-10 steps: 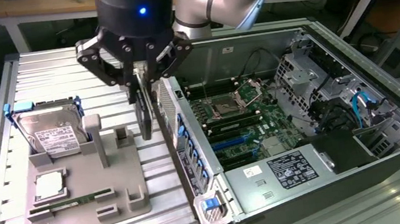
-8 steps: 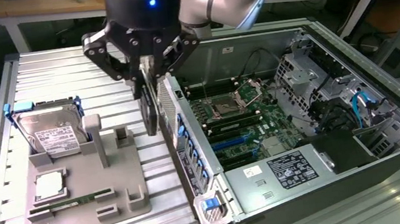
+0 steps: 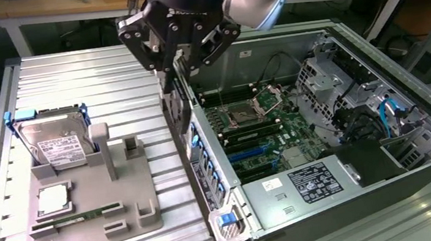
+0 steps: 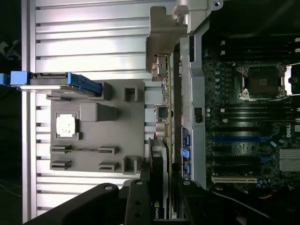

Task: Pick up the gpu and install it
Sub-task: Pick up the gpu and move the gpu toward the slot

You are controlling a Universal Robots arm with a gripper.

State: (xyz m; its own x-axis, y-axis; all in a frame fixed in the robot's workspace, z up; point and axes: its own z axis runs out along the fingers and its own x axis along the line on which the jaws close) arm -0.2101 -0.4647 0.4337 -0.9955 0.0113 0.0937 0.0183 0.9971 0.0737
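Note:
My gripper (image 3: 178,63) is shut on the gpu (image 3: 174,104), a thin dark card that hangs edge-down below the fingers. It is in the air over the wall of the open computer case (image 3: 353,36) on the exterior view's left, between the grey fixture and the motherboard (image 3: 258,133). In the wrist view the gpu (image 4: 161,117) shows edge-on, its silver end bracket (image 4: 164,42) at the far end, and the gripper (image 4: 161,187) clamps its near end. The blue expansion slots (image 4: 234,138) lie on the board beside it.
A grey fixture (image 3: 137,185) on the slatted metal table (image 3: 70,76) carries a hard drive (image 3: 53,143), a CPU (image 3: 52,199) and a memory stick (image 3: 79,217). Inside the case are drive cages and cables (image 3: 362,108) and a power supply (image 3: 309,183).

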